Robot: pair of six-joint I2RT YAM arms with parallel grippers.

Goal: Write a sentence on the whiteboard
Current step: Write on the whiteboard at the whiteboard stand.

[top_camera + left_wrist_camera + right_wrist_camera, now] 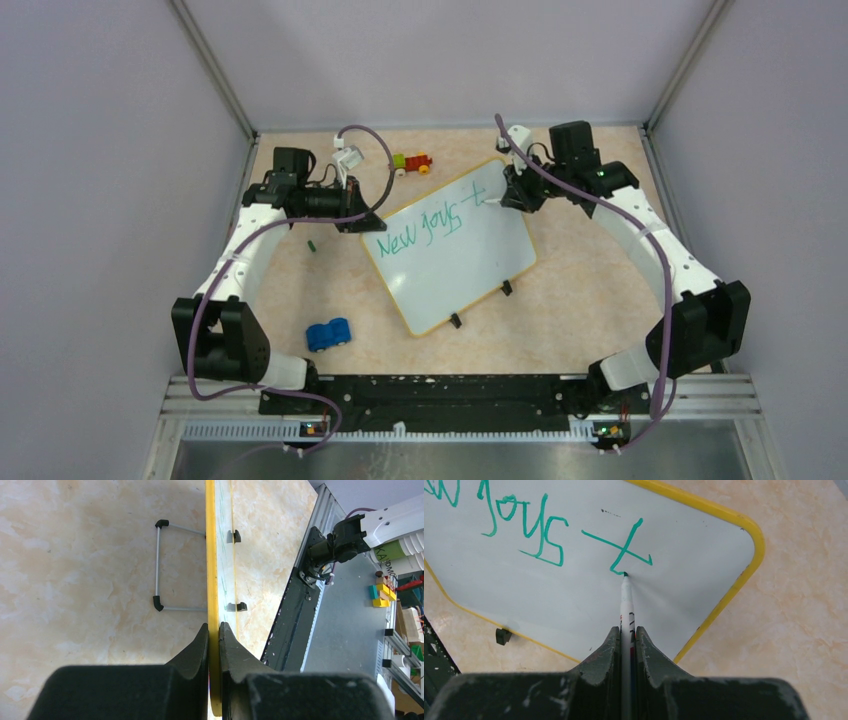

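Whiteboard [455, 255] sits askew on the counter [590, 290], between the two arms, black clips [506, 288] on its near edge. The left claw [213, 626] is closed tight on the yellow rim at the board's left corner. The right claw [627, 629] is clamped on a white marker [626, 597], its tip touching the board at the foot of a green "t". The sentence [425, 228] reads "New joys t" along the far edge.

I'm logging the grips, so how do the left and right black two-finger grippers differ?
The left gripper is shut on the yellow rim of the white rectangular whiteboard; the right gripper is shut on a thin white marker. The left touches only the rim; the right's marker tip meets the green handwritten sentence. Both are black, both shut.
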